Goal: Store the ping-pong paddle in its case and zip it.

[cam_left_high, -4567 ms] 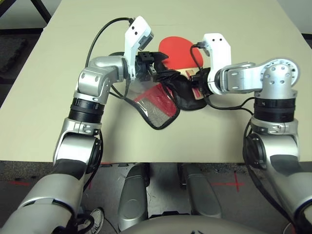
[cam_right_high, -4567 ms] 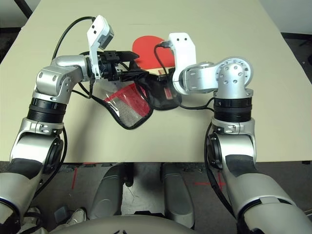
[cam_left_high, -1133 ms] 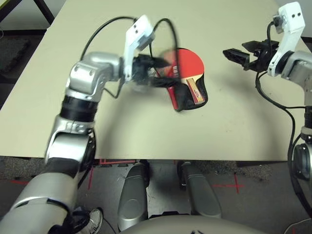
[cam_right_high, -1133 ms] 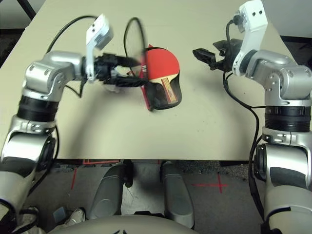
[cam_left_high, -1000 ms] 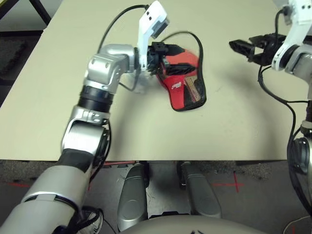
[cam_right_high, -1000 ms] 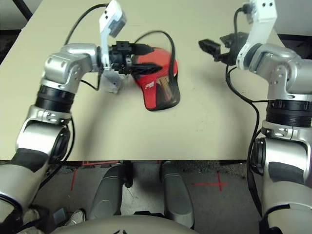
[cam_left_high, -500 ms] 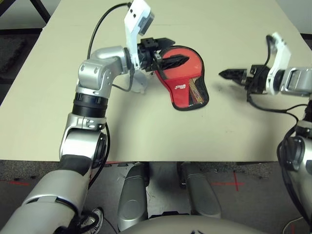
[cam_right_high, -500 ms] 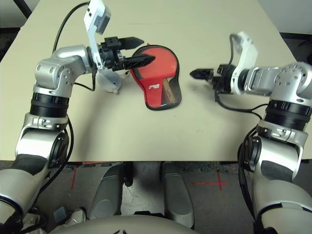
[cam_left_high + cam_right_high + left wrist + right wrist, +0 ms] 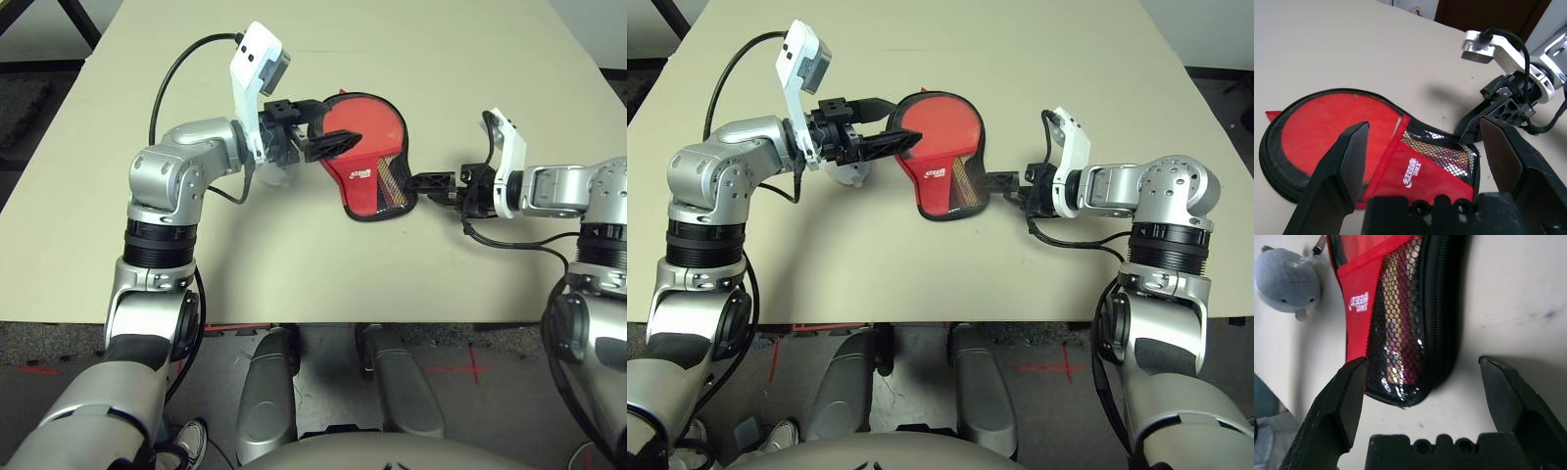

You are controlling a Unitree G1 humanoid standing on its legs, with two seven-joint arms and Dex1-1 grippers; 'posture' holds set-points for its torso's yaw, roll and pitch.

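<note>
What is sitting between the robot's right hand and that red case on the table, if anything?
Nothing visible is. The right hand, fingers spread open, sits right at the narrow end of the case, with its fingertips at the edge. A small grey plush toy lies on the case's far side, out of the way.

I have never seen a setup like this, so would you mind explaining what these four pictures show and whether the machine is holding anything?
This is a humanoid robot with two silver arms, each ending in a black two-fingered pincer. Two pictures come from cameras in its head, looking down over the arms at a beige table. The other two come from cameras on the wrists, looking out between each pincer's fingers.

On the table lies the case, a red paddle-shaped pouch with a black zipper edge and a mesh pocket; the paddle handle shows through the mesh. Beside the case sits a small grey plush toy.

The left pincer hovers open over the case's round end. The right pincer is open at its narrow end. Neither holds anything.
</note>
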